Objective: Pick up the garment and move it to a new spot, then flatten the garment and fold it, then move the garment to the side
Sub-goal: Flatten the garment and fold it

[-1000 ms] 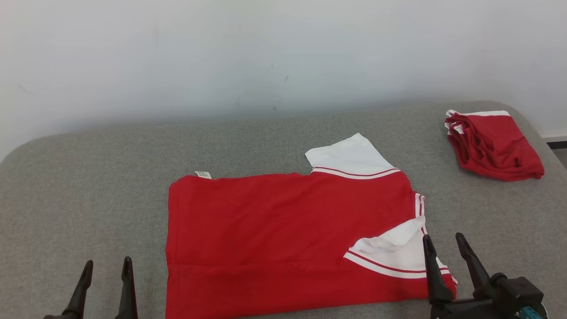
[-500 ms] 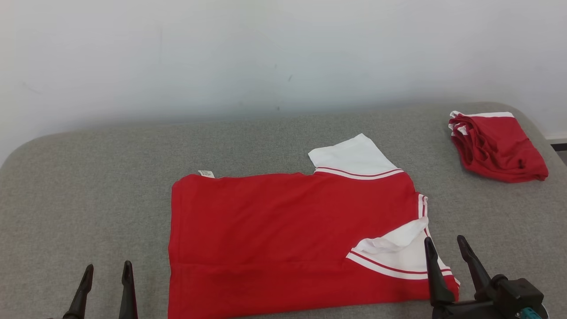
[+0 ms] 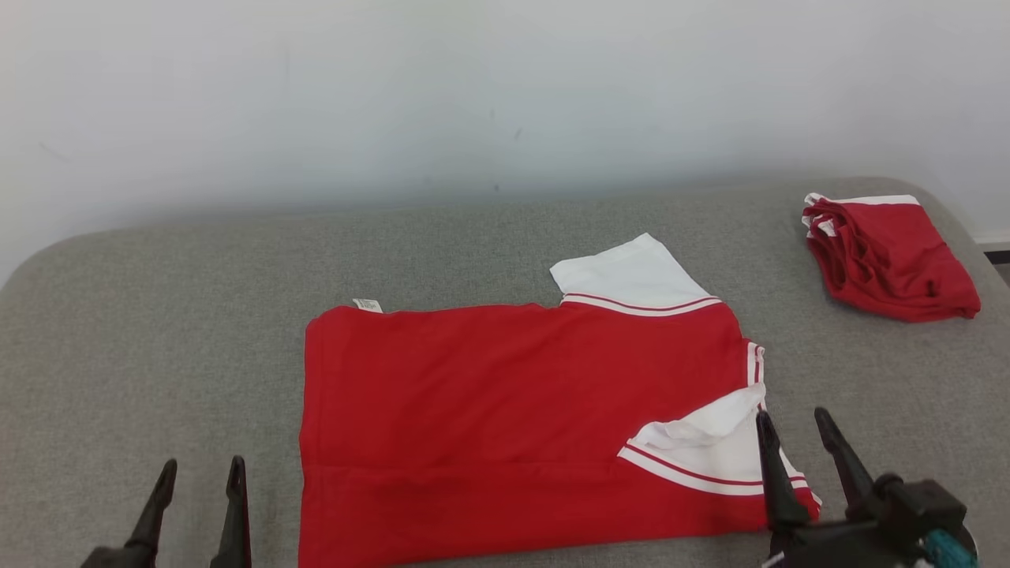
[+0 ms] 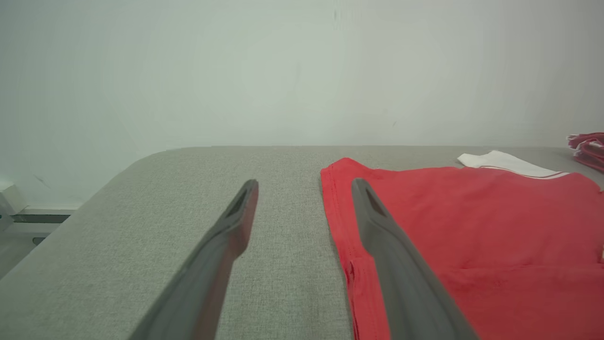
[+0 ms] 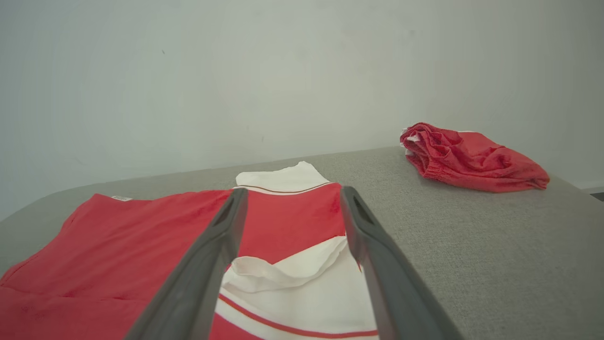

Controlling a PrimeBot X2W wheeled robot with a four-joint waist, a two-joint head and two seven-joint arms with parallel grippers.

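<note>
Nudged forward slightly, right claw (image 3: 791, 413) and left claw (image 3: 202, 462) gape wide, empty; left wrist view reveals the garment (image 4: 472, 226) hem.

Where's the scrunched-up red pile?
In the head view, the bunched red garment sits at the far right corner of the grey surface, apart from the spread red shirt.

red short-sleeved shirt (image 3: 505, 410), white sleeves edged with red-and-white stripes. it lies spread flat, unfolded, on the grey fabric-covered surface (image 3: 158, 331), hem to the left, shoulders to the right. far sleeve (image 3: 623, 276) lies flat, pointing away. near sleeve (image 3: 710, 450) is partly turned over on itself, cuff crumpled. small white label (image 3: 367, 305) sticks out at the far left corner. a shallow crease runs along the near side.
</note>
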